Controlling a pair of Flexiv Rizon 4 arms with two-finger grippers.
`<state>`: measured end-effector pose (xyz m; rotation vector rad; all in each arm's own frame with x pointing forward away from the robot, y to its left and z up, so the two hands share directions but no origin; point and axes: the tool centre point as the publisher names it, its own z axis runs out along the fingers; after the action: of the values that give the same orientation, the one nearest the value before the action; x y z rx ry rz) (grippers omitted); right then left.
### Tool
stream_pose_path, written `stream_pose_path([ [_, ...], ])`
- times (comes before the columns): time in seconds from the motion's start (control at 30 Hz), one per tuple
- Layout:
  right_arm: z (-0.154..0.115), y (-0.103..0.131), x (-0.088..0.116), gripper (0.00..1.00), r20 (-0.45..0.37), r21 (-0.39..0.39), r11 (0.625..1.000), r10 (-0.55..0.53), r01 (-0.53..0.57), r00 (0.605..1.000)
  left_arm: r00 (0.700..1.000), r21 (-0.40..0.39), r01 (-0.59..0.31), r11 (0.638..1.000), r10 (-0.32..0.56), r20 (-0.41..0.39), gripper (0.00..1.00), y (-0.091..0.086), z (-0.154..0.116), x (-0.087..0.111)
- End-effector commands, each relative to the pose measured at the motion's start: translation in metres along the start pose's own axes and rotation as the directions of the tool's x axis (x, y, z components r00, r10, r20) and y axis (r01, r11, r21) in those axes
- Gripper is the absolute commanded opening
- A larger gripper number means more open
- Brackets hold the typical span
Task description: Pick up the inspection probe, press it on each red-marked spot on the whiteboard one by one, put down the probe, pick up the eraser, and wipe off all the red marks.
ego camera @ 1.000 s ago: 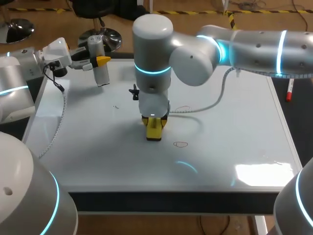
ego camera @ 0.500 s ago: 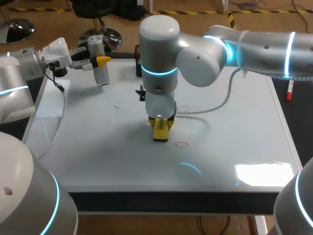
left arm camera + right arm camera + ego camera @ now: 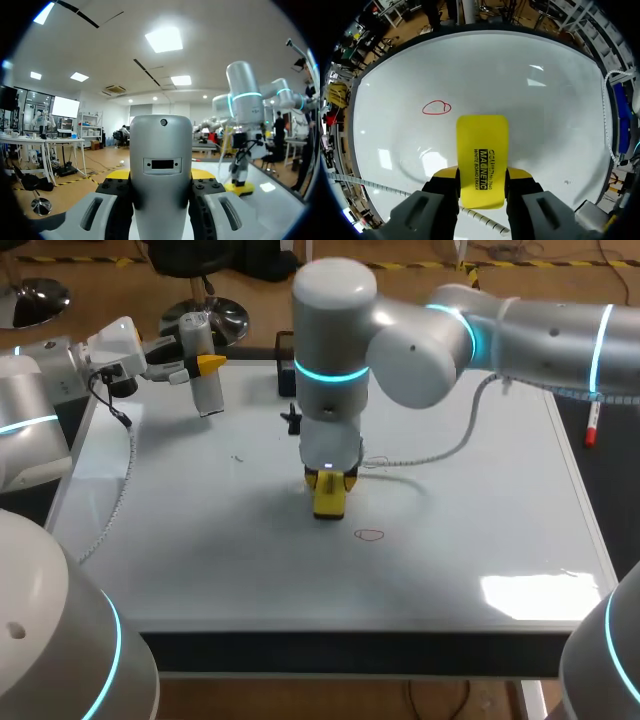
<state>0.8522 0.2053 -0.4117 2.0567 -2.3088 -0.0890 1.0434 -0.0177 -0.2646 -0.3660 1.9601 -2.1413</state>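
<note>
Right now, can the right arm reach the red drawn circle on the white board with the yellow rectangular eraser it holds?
Probably yes. The right gripper is shut on the yellow eraser over the whiteboard, and the red circle lies close ahead of it. Only bare board lies between.

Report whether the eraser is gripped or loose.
Gripped: both fingers of the right gripper press opposite sides of the eraser.

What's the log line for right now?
left hand: shut on probe | right hand: shut on eraser | red mark: ahead of eraser, unwiped
</note>
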Motion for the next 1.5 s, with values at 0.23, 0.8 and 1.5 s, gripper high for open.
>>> stream_pose_path([
  [0.23, -0.048, -0.033, 0.01, 0.0, -0.004, 0.042, 0.999, -0.015, 0.015, 1.0, 1.0, 0.0, -0.002, 1.0, 0.002, 0.002, 0.0, -0.001, 0.0, 0.0],
  [0.8, -0.087, -0.123, 0.067, 0.0, -0.002, 0.094, 0.988, 0.122, -0.121, 0.993, 1.0, 0.0, -0.002, 1.0, 0.002, 0.002, 0.0, -0.001, 0.0, 0.0],
  [1.5, -0.101, -0.214, 0.171, 0.0, -0.016, 0.081, 0.945, 0.319, -0.317, 0.948, 1.0, 0.0, -0.002, 1.0, 0.002, 0.002, 0.0, -0.001, 0.0, 0.0],
])
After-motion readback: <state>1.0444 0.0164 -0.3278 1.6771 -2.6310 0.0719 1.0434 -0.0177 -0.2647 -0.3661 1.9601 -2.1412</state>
